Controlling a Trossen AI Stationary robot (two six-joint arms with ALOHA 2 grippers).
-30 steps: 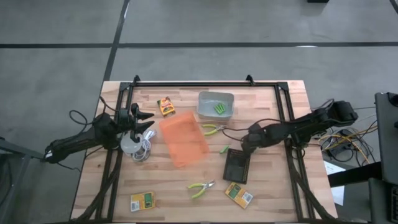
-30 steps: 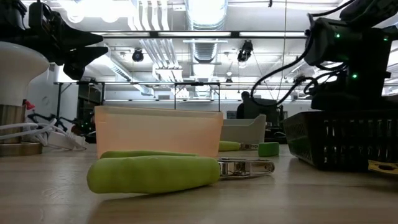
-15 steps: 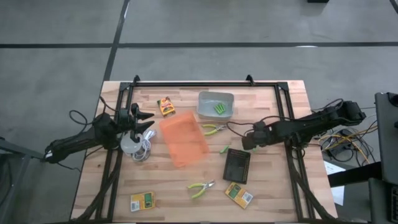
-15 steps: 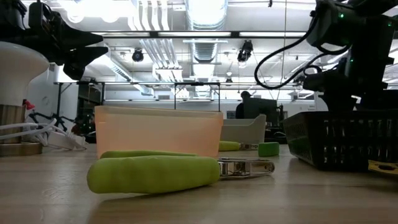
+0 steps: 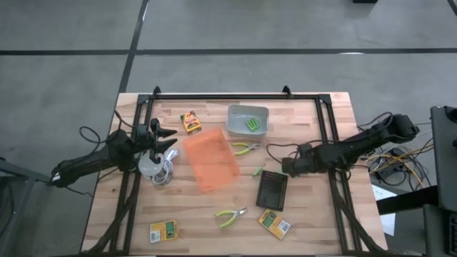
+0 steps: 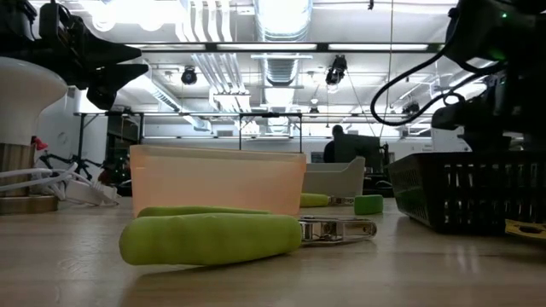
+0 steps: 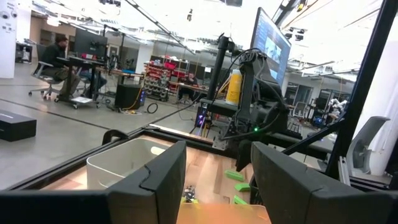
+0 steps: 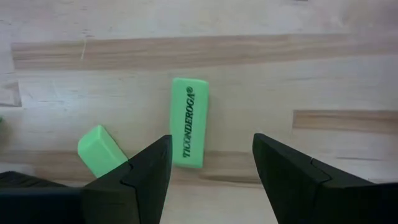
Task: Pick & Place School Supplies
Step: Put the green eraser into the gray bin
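**Right gripper spread over a small green eraser, ready to come down**

The table [image 5: 314,121] holds the orange bin [image 5: 211,158] at centre, the grey bin [image 5: 248,120] beyond it with green sticks [image 5: 252,124] inside, and a black basket [image 5: 272,189] nearer and to the right. These containers are rigid and are not what is to be picked.

The printed boxes come next in size: one at the near left [image 5: 164,230], one at the near right [image 5: 274,223], one far left of the orange bin [image 5: 190,122]. They look like light card, so they would crush under a hard squeeze; grip across the short sides.

Two pliers lie loose, one just right of the orange bin [image 5: 245,148], one near the front [image 5: 230,215]. They should be the heaviest items, stiff, with grippy handles; take them across both handles near the pivot.

Smallest are the erasers. The right gripper [image 8: 211,155] hangs over the table just right of centre, its fingers [image 8: 146,168] spread wide and holding nothing. Between them, on the bare wood, lies a lettered green eraser [image 8: 188,121], with a second, tilted one [image 8: 101,149] just beside it. The block seems light, slightly soft and high in friction. Its long axis runs roughly along the gap, so closing on the two long faces at mid-length looks right; modest force should do.

The left gripper [image 7: 211,180] waits at the table's left, above the white round thing [image 5: 150,164], jaws apart and empty.
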